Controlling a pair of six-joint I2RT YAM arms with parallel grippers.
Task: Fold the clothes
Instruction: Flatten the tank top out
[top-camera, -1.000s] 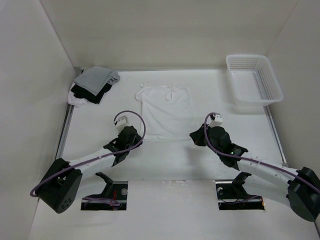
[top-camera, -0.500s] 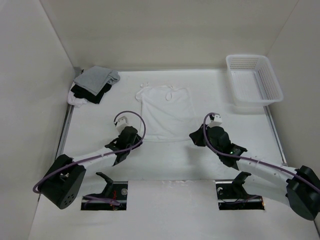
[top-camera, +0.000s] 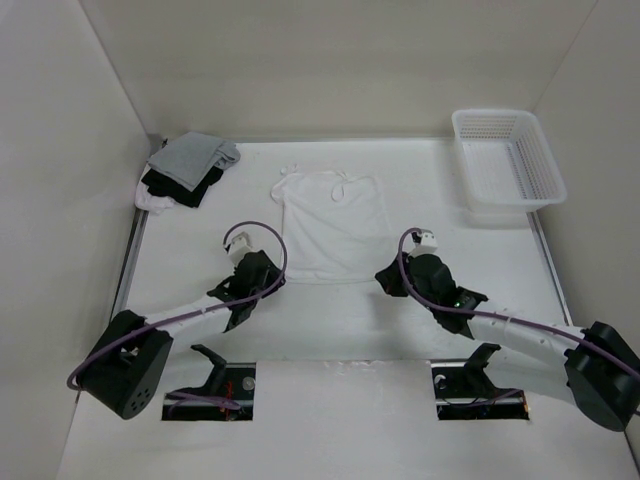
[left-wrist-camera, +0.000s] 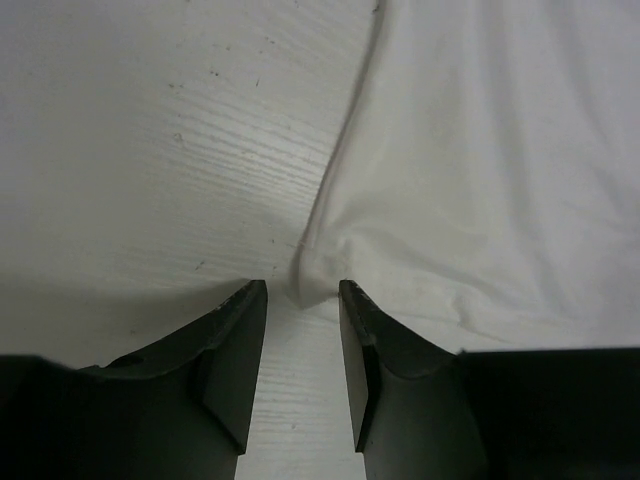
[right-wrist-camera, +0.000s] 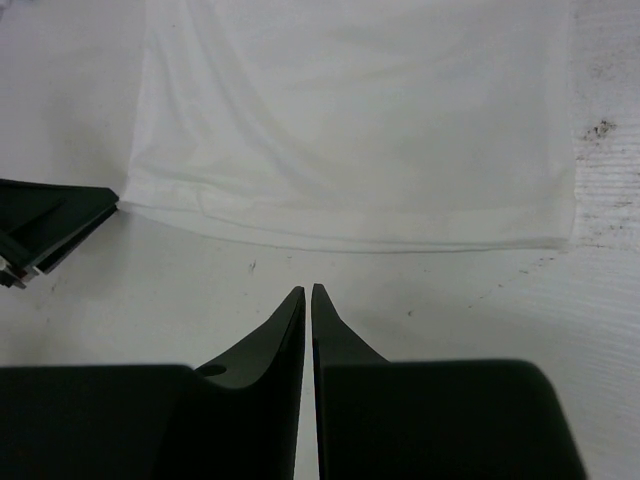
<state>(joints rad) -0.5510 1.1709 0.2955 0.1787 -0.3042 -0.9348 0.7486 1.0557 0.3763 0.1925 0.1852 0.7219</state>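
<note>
At the far middle of the tabletop (top-camera: 200, 230), from above, the white garment (top-camera: 333, 225) lay flat. Left wrist view: the left gripper (left-wrist-camera: 303, 300) had its 2 fingers apart, the garment's near corner bunched at their tips. Right wrist view: the right gripper (right-wrist-camera: 308, 300) was nearly closed, empty, just short of the hem.

Thin matt cloth garment (left-wrist-camera: 480, 150) lies on wood-grained table (left-wrist-camera: 150, 130).

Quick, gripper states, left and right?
Left gripper: open, white garment corner between its jaws.
Right gripper: shut, holding nothing.
</note>
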